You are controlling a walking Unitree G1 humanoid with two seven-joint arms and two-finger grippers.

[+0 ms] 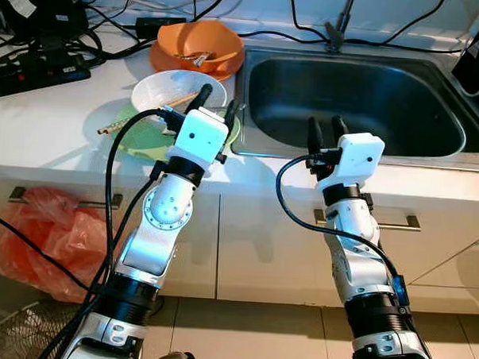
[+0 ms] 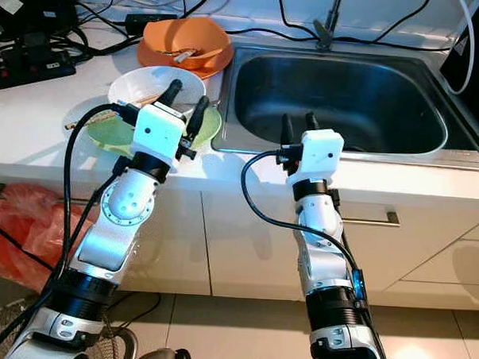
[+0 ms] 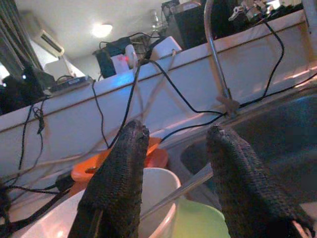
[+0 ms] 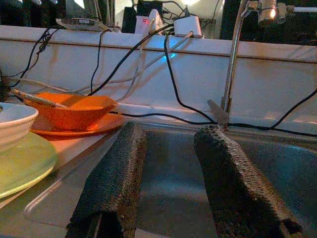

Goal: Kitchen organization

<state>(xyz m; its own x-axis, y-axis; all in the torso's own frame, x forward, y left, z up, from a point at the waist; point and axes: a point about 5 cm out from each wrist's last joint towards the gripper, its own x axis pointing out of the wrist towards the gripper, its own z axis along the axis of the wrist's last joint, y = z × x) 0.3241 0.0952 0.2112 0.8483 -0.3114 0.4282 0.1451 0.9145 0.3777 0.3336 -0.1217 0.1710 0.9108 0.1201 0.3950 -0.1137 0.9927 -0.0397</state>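
Observation:
A white bowl with chopsticks across it sits on a green plate on the white counter, left of the sink. Behind it an orange bowl rests on an orange plate and holds more utensils. My left gripper is open, its fingers hovering over the right side of the white bowl and green plate. My right gripper is open at the sink's front rim, with nothing between its fingers; the orange bowl lies off to its side.
A faucet stands behind the sink. Black power strips and cables crowd the counter's back left. A red plastic bag hangs from the left cabinet handle. A cabinet handle sits under the right arm.

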